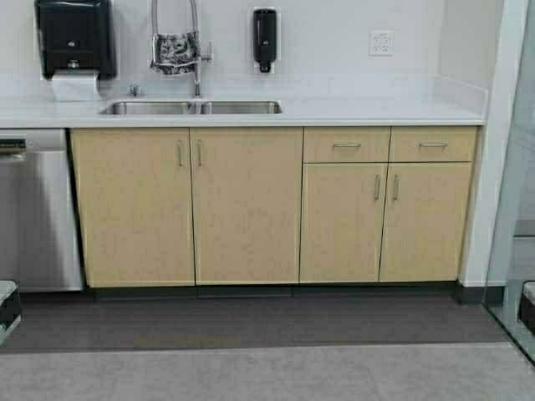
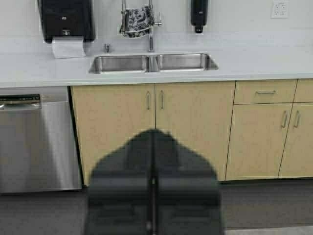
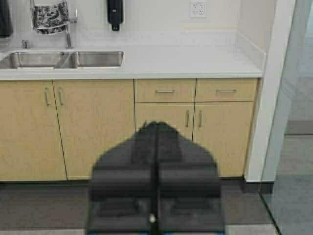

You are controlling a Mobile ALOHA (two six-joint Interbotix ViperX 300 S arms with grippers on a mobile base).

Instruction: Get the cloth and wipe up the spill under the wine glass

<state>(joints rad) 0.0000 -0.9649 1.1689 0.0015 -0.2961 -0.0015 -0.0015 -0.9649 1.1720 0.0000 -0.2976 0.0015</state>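
Note:
The cloth [image 1: 175, 52], white-grey with a dark leaf print, hangs over the tall faucet [image 1: 197, 79] above the sink [image 1: 191, 108]; it also shows as the cloth [image 2: 137, 20] and the cloth [image 3: 50, 17] in the wrist views. The wine glass and the spill are out of view. My left gripper [image 2: 153, 134] is shut, held low and far back from the counter, facing the sink cabinet doors. Farther right, my right gripper [image 3: 157, 126] is shut too, facing the drawer cabinets. In the high view only the arms' edges show at the lower corners.
A white counter [image 1: 359, 111] runs over tan cabinets [image 1: 247, 205]. A dishwasher [image 1: 38, 213] stands at the left. A black paper towel dispenser [image 1: 73, 38] and a soap dispenser [image 1: 265, 38] hang on the wall. A glass partition [image 1: 514, 209] closes the right. Grey floor [image 1: 267, 368] lies before me.

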